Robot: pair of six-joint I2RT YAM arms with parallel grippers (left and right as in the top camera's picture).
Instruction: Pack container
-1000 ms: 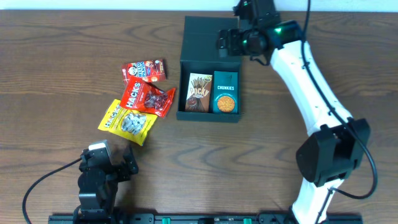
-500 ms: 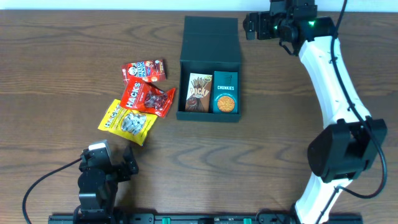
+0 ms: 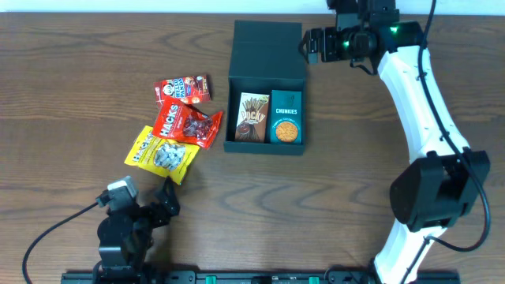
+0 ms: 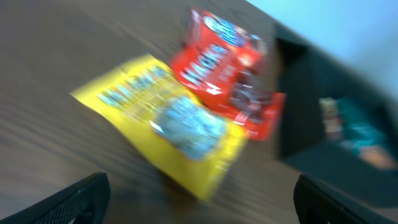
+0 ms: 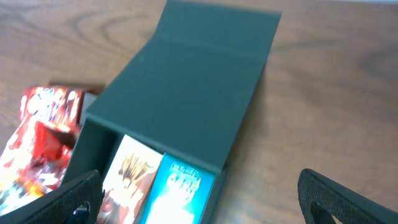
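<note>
The dark teal container [image 3: 233, 110] stands open at the table's middle, its flap lid [image 3: 268, 49] laid flat behind it. Inside it a brown stick-snack pack [image 3: 253, 117] and a teal Chunkies carton [image 3: 286, 117] lie side by side. My right gripper [image 3: 309, 46] hovers open beside the lid's right edge; in its wrist view the gripper [image 5: 205, 199] looks down on the lid [image 5: 186, 93] and both packs. My left gripper [image 3: 166, 203] stands open near the front edge, just below a yellow snack bag [image 3: 162, 155]. Its wrist view is blurred, with nothing between the fingers [image 4: 81, 199].
Left of the container lie a small red pack [image 3: 183, 88] and a larger red bag [image 3: 186, 125], which overlaps the yellow bag [image 4: 168, 121]. The right arm's white links [image 3: 418, 118] run down the table's right side to its base [image 3: 430, 193].
My right gripper has come off the lid and now sits by its right edge. The left arm has swung slightly, its gripper shifting right towards the yellow bag.
</note>
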